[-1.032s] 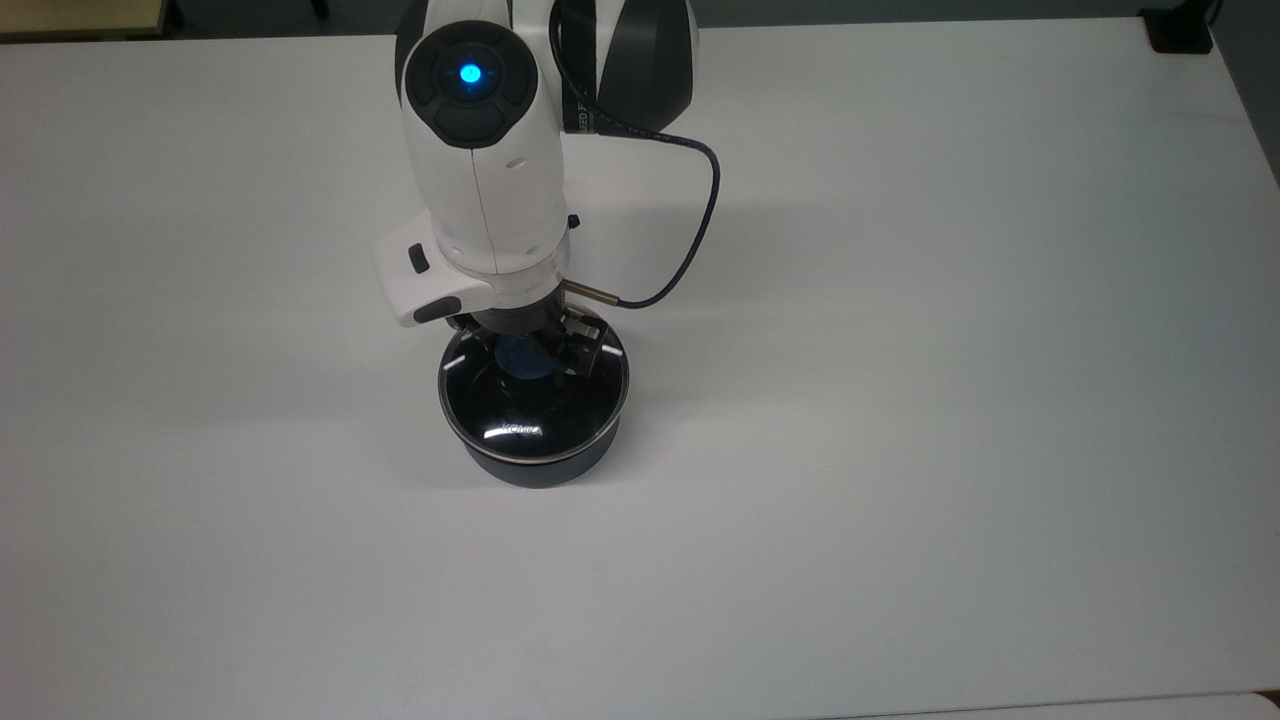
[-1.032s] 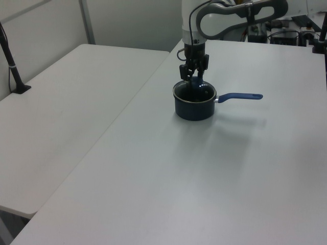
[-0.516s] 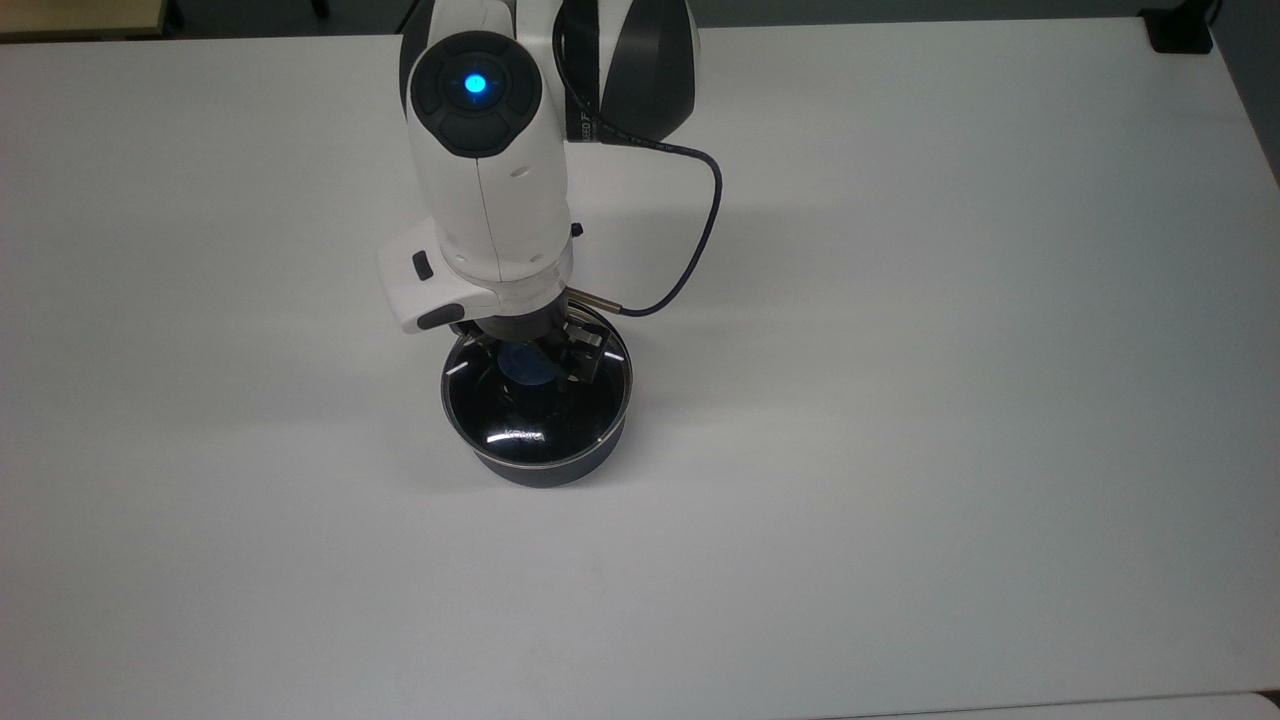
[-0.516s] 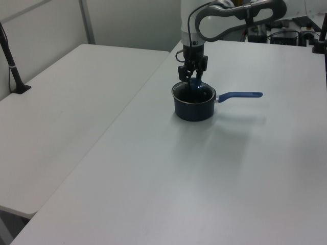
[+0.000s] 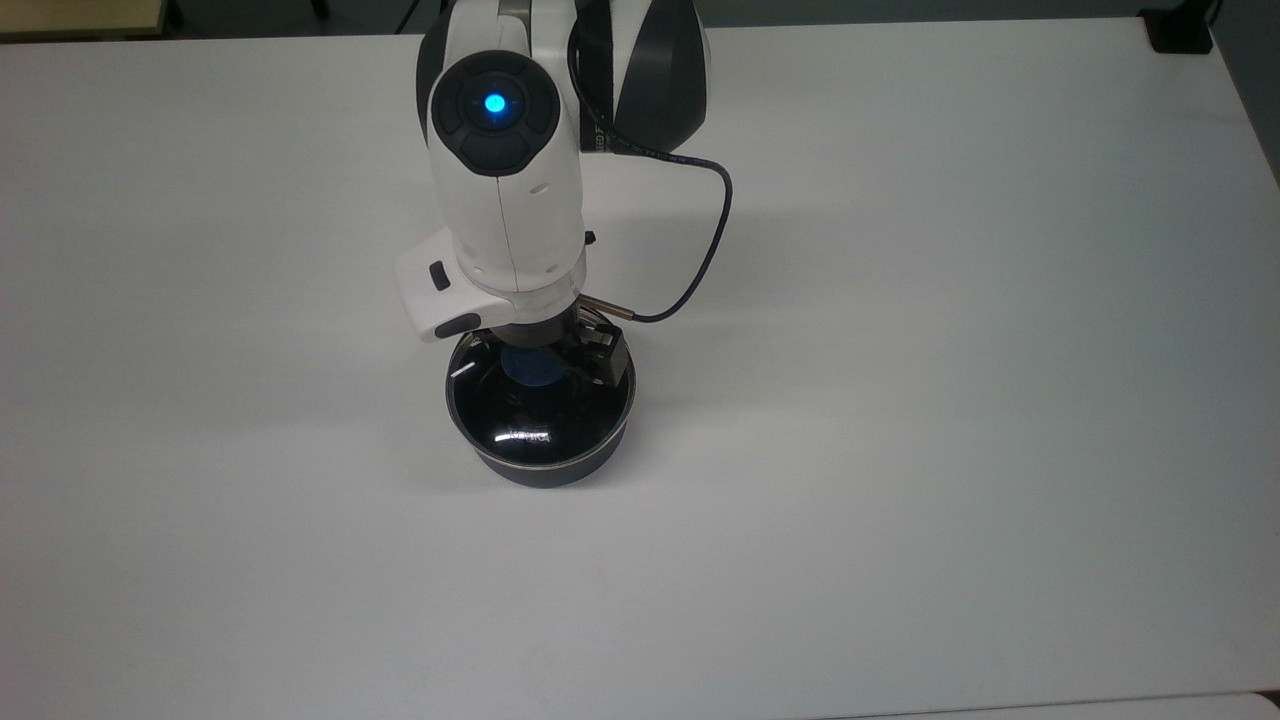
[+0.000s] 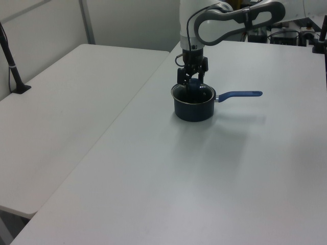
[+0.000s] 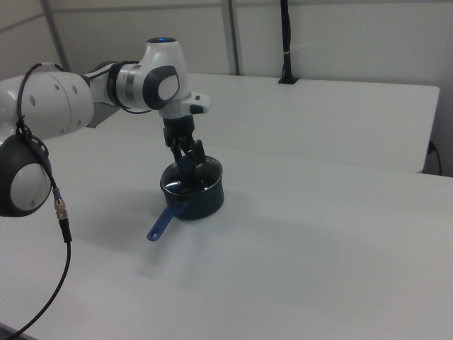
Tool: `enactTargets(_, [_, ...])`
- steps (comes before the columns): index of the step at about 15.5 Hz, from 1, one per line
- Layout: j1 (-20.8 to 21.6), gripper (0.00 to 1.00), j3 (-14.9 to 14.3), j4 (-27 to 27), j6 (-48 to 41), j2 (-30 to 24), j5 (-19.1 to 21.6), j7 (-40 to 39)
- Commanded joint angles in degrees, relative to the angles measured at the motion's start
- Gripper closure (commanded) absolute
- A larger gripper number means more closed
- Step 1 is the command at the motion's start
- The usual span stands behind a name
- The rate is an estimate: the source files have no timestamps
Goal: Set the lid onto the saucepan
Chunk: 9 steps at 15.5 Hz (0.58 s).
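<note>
Saucepan: the saucepan point(image 6: 193, 104) stands upright near the middle of the white table point(image 5: 900, 400). In the left view its blue handle point(image 6: 240, 94) points to the left view's right; in the right view it points down toward the right view's lower left.

Lid: the lid point(image 5: 538, 415) lies over the mouth of the saucepan. Its metal rim seems to follow the pot's rim all around in the top view, so I judge it is seated or almost seated. I cannot tell for sure if one side is a little raised.

Knob: the blue knob point(image 5: 528, 366) is at the centre of the lid, partly hidden under the wrist.

Gripper: the gripper point(image 6: 191, 80) is directly over the knob, with a finger on each side of it. Whether the fingers press the knob or stand a little apart from it, I cannot tell.

Step in hand: I judge this is the end of the placing, the release of the lid.

How to do it well: you should let go only when the lid sits flat on the rim. Separate the fingers fully, then lift straight up, so no finger catches the knob and drags the lid sideways.

Risk: a sideways pull may tilt the lid or push the light saucepan.
</note>
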Motion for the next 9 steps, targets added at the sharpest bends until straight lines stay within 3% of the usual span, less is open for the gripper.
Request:
enactTargets(1, [-0.04, 0.0, -0.85, -1.45, -4.28, -4.27, 0.36, 0.91])
enactTargets(9, [-2.06, 0.0, -0.49, -10.23, -15.8, -23.42, 0.88, 0.38])
